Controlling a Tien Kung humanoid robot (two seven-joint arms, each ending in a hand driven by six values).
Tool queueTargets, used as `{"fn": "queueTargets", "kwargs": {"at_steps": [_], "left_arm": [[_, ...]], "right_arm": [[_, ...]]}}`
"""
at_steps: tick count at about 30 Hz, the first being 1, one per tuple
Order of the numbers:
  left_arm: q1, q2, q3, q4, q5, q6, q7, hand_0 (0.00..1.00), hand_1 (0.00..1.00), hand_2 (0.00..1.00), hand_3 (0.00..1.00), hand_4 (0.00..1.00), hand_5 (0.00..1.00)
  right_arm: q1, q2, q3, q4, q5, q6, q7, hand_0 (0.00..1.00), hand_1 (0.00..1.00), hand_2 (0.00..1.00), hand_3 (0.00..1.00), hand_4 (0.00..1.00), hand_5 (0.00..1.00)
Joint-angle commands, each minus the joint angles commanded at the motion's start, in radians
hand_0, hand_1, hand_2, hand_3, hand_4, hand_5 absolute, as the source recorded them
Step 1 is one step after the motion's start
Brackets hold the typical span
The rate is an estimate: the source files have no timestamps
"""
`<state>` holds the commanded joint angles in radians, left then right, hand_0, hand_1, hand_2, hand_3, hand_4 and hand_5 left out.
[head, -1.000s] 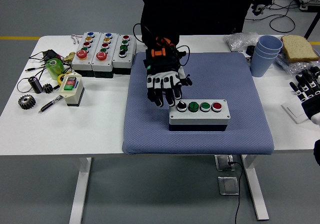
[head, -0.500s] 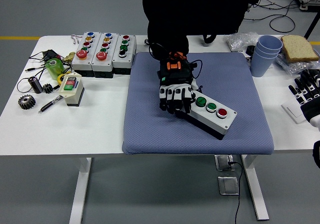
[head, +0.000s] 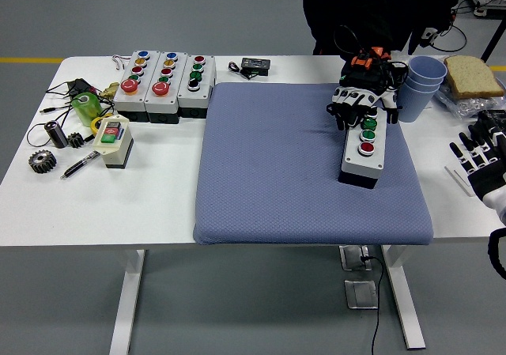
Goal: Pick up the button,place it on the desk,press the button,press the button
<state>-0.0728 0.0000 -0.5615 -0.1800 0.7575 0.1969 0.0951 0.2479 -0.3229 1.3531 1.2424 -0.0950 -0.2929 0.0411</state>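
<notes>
The button box is a grey box with a row of green and red buttons. It lies on the blue mat near the mat's right edge, its long side running away from me. A person's gloved hand rests on the box's far end and covers its farthest button. My right hand is at the table's right edge, right of the mat and apart from the box, fingers spread and holding nothing. My left arm is out of view.
Three more button boxes stand at the back left, with a small two-button box, gears, a pen and a green roll near them. Blue cups and bread are at the back right.
The person's gloved hand slid the button box from the mat's middle to its right side and turned it end-on. My right hand dropped slightly.
</notes>
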Motion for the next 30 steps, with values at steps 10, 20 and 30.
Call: {"fn": "queueTargets", "kwargs": {"at_steps": [10,20,30], "left_arm": [[-0.001,0.000,0.005,0.000,-0.004,-0.001,0.000,0.632,0.667,0.688,0.605,0.343,0.646],[-0.001,0.001,0.003,0.000,0.007,-0.002,0.002,0.632,0.667,0.688,0.604,0.343,0.646],[-0.007,0.000,-0.052,0.000,0.084,-0.006,0.016,0.632,0.667,0.687,0.604,0.343,0.646]], "right_arm": [[-0.006,0.002,0.004,0.000,0.005,-0.001,0.001,0.622,0.572,0.603,0.595,0.682,0.217],[-0.013,0.007,0.006,-0.002,0.008,-0.003,0.001,0.619,0.563,0.601,0.594,0.674,0.208],[-0.010,0.008,0.012,0.007,0.011,-0.009,-0.001,0.619,0.562,0.601,0.593,0.667,0.202]]}}
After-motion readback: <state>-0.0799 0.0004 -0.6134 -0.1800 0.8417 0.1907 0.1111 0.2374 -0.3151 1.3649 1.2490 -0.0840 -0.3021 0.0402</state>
